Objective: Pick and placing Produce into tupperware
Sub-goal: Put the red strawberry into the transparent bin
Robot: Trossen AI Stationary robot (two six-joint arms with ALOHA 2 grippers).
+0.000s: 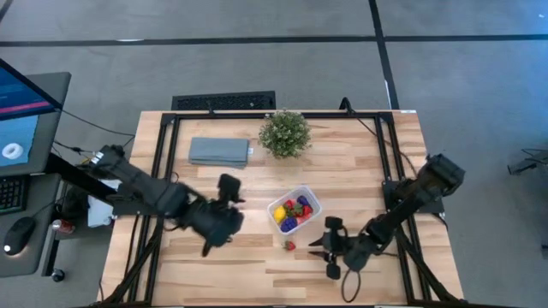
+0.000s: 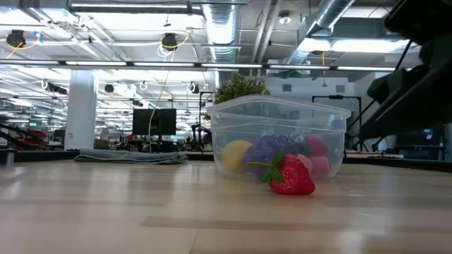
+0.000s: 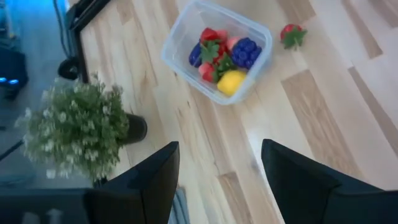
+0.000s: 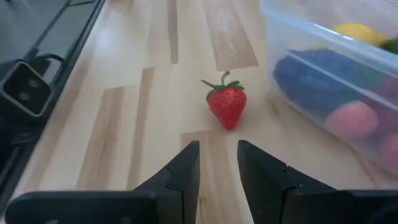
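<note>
While produce fills the small clear rectangular plastic tupperware (image 1: 295,210), high view: one tiny red toy strawberry (image 1: 290,245) lies loose just beside it | low view: strawberry (image 2: 290,174) in front of tupperware wall (image 2: 332,134) | left wrist: left gripper (image 3: 217,180) parted, empty, well apart from tupperware | right wrist: right gripper (image 4: 217,163) nearly closed, empty, near strawberry.
</note>
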